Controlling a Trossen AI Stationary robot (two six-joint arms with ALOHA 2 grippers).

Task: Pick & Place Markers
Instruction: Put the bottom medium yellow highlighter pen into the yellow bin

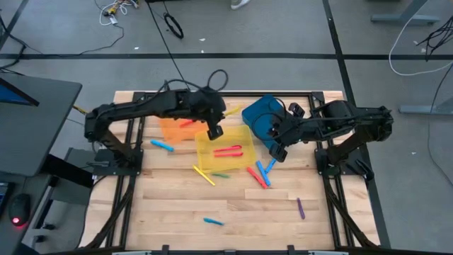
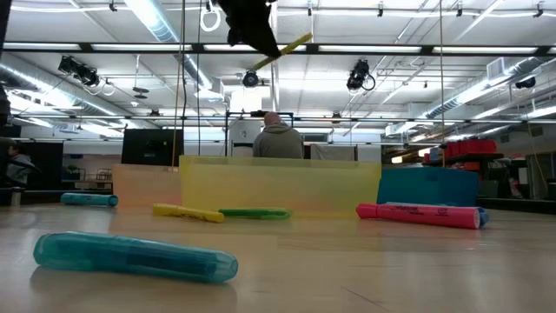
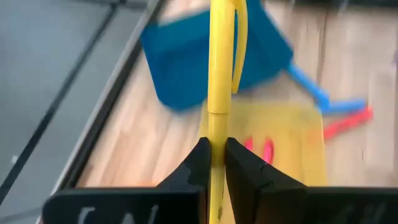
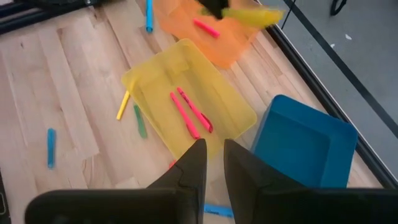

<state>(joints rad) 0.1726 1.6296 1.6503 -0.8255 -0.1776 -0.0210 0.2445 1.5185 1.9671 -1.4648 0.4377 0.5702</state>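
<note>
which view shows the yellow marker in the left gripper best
The left wrist view: the yellow marker fills the frame, pinched between the left gripper fingers. The low view shows it small, hanging tilted above the bins. The right wrist view shows it blurred over the orange bin. The high view mostly hides it.

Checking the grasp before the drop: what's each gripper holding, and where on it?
Left gripper pinches the yellow marker near one end; right gripper holds nothing.

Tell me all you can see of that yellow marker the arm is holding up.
The yellow marker is a slim, smooth plastic stick with a clip along its cap. The left gripper pinches its lower body between two dark fingers, lifting it well clear of the table, tilted, above the yellow bin. Nothing else touches it.
</note>
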